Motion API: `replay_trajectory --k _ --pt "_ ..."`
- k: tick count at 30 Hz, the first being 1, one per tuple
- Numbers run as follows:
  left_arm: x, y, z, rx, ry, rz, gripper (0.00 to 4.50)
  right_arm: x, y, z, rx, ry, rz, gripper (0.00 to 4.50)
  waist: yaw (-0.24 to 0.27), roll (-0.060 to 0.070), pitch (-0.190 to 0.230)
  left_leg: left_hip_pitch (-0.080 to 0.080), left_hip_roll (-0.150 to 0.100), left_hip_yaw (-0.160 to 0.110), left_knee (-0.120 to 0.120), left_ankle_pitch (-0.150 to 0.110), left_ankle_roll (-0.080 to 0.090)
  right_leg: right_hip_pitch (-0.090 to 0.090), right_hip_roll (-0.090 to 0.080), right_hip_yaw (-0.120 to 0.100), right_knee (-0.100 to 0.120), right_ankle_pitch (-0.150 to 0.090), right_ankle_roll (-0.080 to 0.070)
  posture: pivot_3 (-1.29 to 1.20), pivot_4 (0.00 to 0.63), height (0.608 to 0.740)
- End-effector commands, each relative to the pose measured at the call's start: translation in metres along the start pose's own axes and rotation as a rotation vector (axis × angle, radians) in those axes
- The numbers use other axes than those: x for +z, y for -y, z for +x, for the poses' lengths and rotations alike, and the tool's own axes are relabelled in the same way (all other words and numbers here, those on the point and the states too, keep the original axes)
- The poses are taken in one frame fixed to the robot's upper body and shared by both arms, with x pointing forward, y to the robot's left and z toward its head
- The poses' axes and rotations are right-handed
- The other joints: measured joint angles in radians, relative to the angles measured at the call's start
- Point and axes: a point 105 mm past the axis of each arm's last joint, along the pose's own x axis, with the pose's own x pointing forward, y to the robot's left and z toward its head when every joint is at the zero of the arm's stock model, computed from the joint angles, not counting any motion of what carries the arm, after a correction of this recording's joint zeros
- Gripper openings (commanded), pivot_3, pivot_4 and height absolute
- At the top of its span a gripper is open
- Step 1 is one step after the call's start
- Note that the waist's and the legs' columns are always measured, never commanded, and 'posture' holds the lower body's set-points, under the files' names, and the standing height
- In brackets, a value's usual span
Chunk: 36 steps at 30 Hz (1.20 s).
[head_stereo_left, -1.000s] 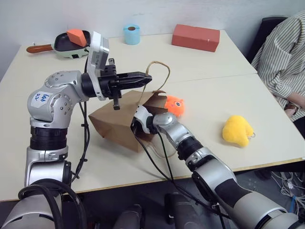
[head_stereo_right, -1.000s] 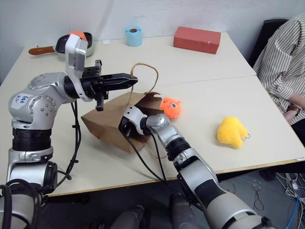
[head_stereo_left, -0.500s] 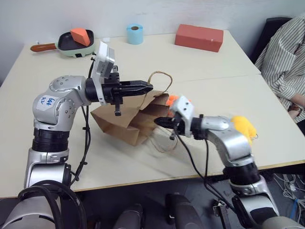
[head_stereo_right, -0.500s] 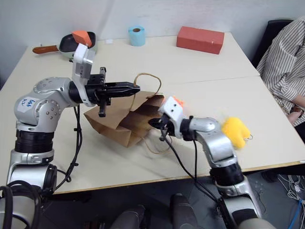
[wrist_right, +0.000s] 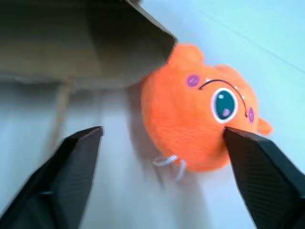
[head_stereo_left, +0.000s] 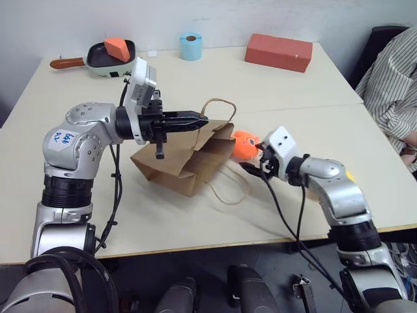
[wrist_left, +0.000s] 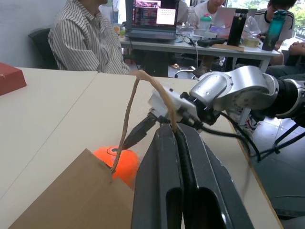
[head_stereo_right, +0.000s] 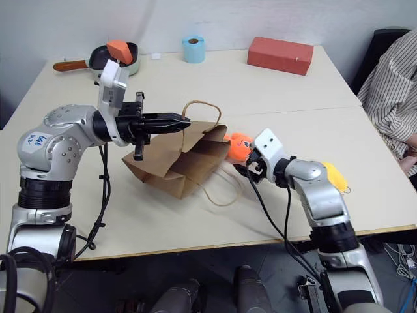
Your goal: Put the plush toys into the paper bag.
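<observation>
Your right arm hides most of the yellow toy [head_stereo_right: 336, 176]. Right gripper [wrist_right: 162, 176] gapes, empty, before the fish [wrist_right: 202, 124]; left gripper [head_stereo_left: 195, 120] is clenched on the bag [head_stereo_left: 179, 163] handle.

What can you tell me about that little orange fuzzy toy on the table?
The orange toy is a small, round plush fish with fuzzy bright fabric, a big teal eye under a thin dark brow line, little purple spots and a pale loop of cord beneath it. It lies on the pale table, right at the open mouth of the brown paper bag, outside it. The right gripper is open, its fingers spread either side of the toy, not closed on it.
</observation>
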Motion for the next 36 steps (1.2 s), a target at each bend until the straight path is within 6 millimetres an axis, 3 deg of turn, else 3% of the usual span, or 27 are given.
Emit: replay_trajectory --k 1,6,16,20,24,28,31,36 --pt "0.009 0.003 0.000 -0.013 0.004 0.054 0.00 0.008 0.006 0.012 -0.038 0.025 -0.111 4.49 -0.001 0.000 0.000 0.000 0.000 0.000 0.000 0.000 0.000 0.000 0.000 0.000 0.000 0.000 0.000 0.00 0.150 0.740" --pt "0.008 0.004 0.001 -0.016 0.004 0.053 0.00 0.002 0.011 0.022 -0.079 0.025 -0.153 4.49 -0.001 0.000 0.000 0.000 0.000 0.000 0.001 0.000 0.000 0.000 0.000 -0.001 0.000 0.000 0.000 0.00 0.150 0.740" --pt "0.006 0.003 0.003 -0.019 0.003 0.049 0.00 0.002 0.023 0.007 -0.184 0.083 -0.127 1.11 -0.001 0.000 0.000 0.000 0.000 0.000 0.001 0.000 0.000 0.000 0.000 -0.001 0.000 0.000 0.000 0.00 0.150 0.740" --pt "0.007 0.001 0.004 -0.019 0.006 0.050 0.00 0.003 0.034 -0.025 -0.226 0.102 -0.108 0.02 0.005 0.000 0.000 0.000 0.000 -0.001 0.001 0.000 0.000 0.000 0.000 -0.001 0.000 0.000 0.000 0.00 0.150 0.740" --pt "0.006 0.001 0.004 -0.022 0.006 0.051 0.00 0.024 0.033 -0.076 -0.171 0.179 -0.103 0.02 0.022 0.000 0.000 -0.001 0.000 -0.001 0.001 0.000 0.000 0.000 0.000 0.000 -0.001 0.000 0.000 0.00 0.150 0.740" --pt "0.006 0.000 0.005 -0.027 0.005 0.054 0.00 0.051 0.003 -0.102 0.005 0.259 -0.141 0.02 0.023 0.000 0.000 -0.001 0.000 -0.001 0.000 0.000 0.000 0.000 0.001 0.001 -0.002 0.000 0.000 0.00 0.150 0.740" --pt "0.006 0.000 0.007 -0.034 0.008 0.056 0.00 0.062 -0.018 -0.098 0.078 0.287 -0.167 0.02 0.024 0.000 0.000 0.001 0.001 -0.001 0.000 0.000 0.000 0.001 0.002 0.003 -0.002 0.000 0.000 0.00 0.150 0.740" --pt "0.010 0.001 0.010 -0.052 0.020 0.064 0.00 0.053 -0.042 -0.056 0.105 0.196 -0.414 0.02 0.026 0.000 0.000 0.001 0.000 0.000 0.001 0.000 -0.001 0.000 0.002 0.003 -0.002 0.000 0.000 0.00 0.150 0.740"
